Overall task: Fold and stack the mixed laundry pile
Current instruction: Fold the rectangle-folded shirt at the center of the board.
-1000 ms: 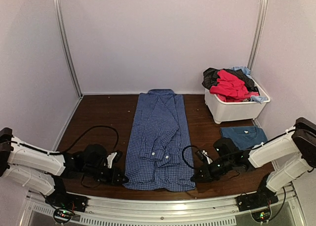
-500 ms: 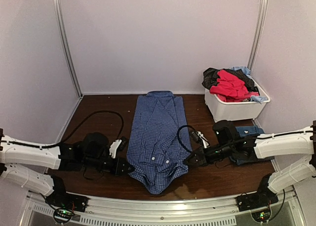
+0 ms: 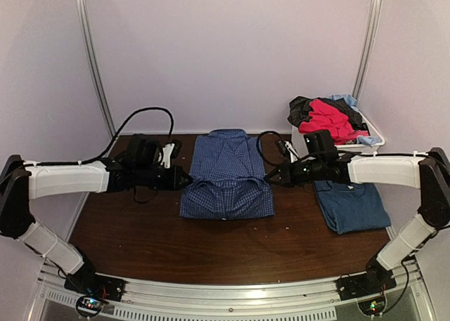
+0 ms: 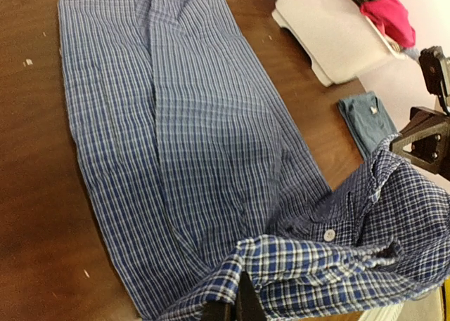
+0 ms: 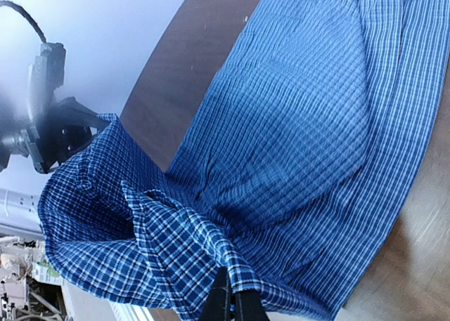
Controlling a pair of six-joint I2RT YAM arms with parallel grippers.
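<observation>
In the last second both arms have swept the near hem of the check shirt [image 3: 226, 177] up the table [image 3: 140, 237], away from their bases, so the shirt now lies doubled over on itself. My left claw [image 3: 181, 179] is pinched tight on the left hem corner and my right claw [image 3: 271, 175] on the right one. Each wrist view shows check cloth clamped between the fingers, lifted slightly.

The shirt sits mid-table, its long axis running from me toward the back wall. The collar lies beyond both claws, and each claw is at its own edge — neither nearer. I judge the next move is to lay the hem down toward the collar.

The folded dark-blue T-shirt [image 3: 350, 203] lies to the right. The rest of the pile [image 3: 325, 117] is in the white bin [image 4: 330, 33]. I can read no writing anywhere.
</observation>
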